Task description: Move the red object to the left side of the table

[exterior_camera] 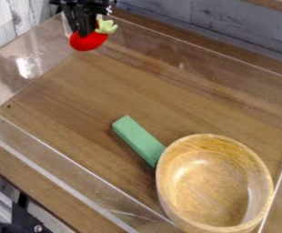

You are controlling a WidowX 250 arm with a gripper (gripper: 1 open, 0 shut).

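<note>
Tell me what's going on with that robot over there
The robot's gripper is holding the red toy fruit near the far left corner of the wooden table, apparently just above it. The green block and the round wooden bowl sit toward the near right.
</note>
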